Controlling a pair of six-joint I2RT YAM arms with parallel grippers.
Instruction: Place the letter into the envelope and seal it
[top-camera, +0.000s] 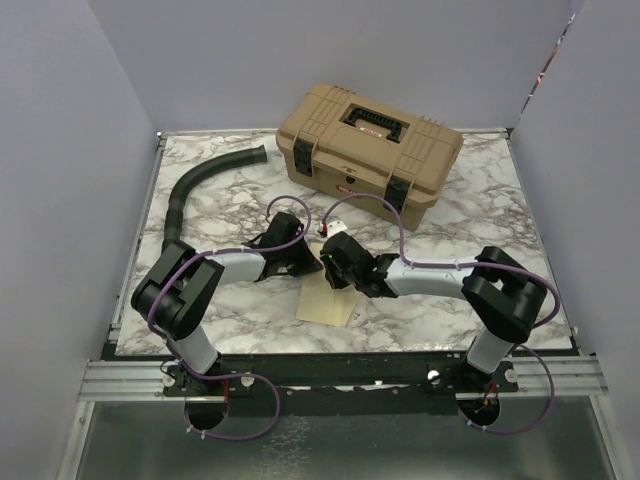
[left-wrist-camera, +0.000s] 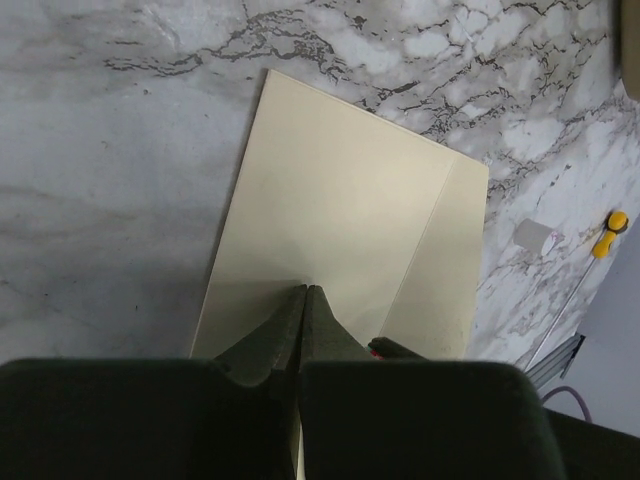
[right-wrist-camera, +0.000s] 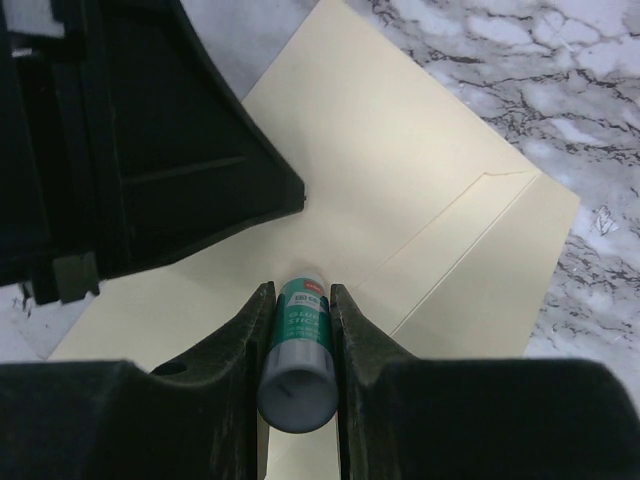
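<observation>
**Paper envelope, pale yellow: flat on the marble-patterned surface, between the two arms**

Item: envelope (left-wrist-camera: 340, 200), plain, lying flat at the near middle of the surface (top-camera: 470, 215), just ahead of both arm bases. A creased strip along one long edge looks like the flap. From where I stand I cannot tell whether it is stuck down.

Letter: not seen in any view. It is possibly inside already, though that is only a guess.

Handling: the envelope looks thin, light and limp, and likely to skate on the smooth top if pushed from one side. It is best pinned from above on its broad face, and the flap worked by its free edge.

Left fingers (left-wrist-camera: 300, 300): pressed together, tips down on the face of the envelope and holding nothing.

Right fingers (right-wrist-camera: 338, 305): clamped on a glue stick (right-wrist-camera: 297, 335) with a teal label, its far end pointed at the envelope.

Surroundings: a tan toolbox (top-camera: 370, 145) with its lid latched stands at the back, well apart. A black corrugated hose (top-camera: 200, 185) curves along the rear left. A small yellow-tipped object (left-wrist-camera: 610, 228) lies off to one side, too small to name.

Obstruction: the two wrists crowd each other over the envelope, so the left one stands nearest the glue stick's path.
</observation>
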